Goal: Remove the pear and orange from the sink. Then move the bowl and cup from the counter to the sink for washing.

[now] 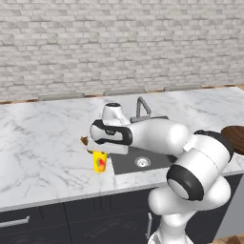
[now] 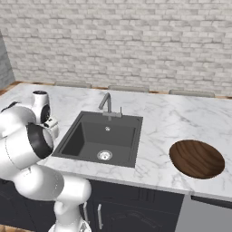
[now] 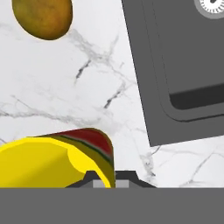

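Left base view gives us, left of centre, the yellow cup (image 1: 99, 161) standing upright on the white marble counter (image 1: 43, 143), just beside the left edge of the sink (image 1: 125, 165). Our pincer (image 1: 101, 151) comes down on the cup from above, and a small brownish fruit (image 1: 85, 140) peeks out just left of the hand; we cannot tell from here whether it is the pear or the orange. Further right sit the dark basin with its steel drain and the grey faucet (image 1: 141, 107) behind it, and at the far right edge a slice of the brown bowl (image 1: 235, 136) rests on the counter. In the right base view the sink (image 2: 118, 127) lies at centre with nothing in it, and the bowl (image 2: 196, 158) sits well apart from it at centre right. In the hand view the fruit (image 3: 42, 17) lies on the marble at upper left, the cup's (image 3: 59, 159) rim fills the lower left, and the pincer (image 3: 105, 183) is closed on the cup wall at the bottom, with a sink corner (image 3: 183, 74) at upper right.
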You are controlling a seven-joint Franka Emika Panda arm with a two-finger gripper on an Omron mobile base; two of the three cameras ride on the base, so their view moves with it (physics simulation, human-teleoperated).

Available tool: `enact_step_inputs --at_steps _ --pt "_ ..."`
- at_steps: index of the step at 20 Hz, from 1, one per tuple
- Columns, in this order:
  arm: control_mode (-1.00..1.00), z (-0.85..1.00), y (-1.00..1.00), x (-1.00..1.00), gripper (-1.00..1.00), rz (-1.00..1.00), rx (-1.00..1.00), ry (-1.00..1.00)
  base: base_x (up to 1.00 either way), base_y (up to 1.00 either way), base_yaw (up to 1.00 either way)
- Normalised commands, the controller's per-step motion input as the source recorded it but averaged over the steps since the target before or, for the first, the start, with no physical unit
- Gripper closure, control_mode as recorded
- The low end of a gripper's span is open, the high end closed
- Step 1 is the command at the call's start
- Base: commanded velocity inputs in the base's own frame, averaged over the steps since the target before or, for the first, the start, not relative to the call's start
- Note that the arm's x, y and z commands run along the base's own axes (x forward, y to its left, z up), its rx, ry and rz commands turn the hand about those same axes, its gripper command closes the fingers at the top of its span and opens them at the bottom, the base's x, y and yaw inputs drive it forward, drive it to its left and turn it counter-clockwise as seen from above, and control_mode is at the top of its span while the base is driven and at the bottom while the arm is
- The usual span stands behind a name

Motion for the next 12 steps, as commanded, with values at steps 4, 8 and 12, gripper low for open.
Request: enact_step_inputs --at_steps 4,8,12 --pt "-1.0 0.29 -0.35 -0.09 1.0 0.0 0.0 0.0 0.0 0.0 0.0" --pt "-1.0 0.25 -0.39 -0.06 1.0 0.0 0.0 0.0 0.0 0.0 0.0" --pt "-1.0 0.21 -0.39 -0.01 1.0 0.0 0.0 0.0 0.0 0.0 0.0"
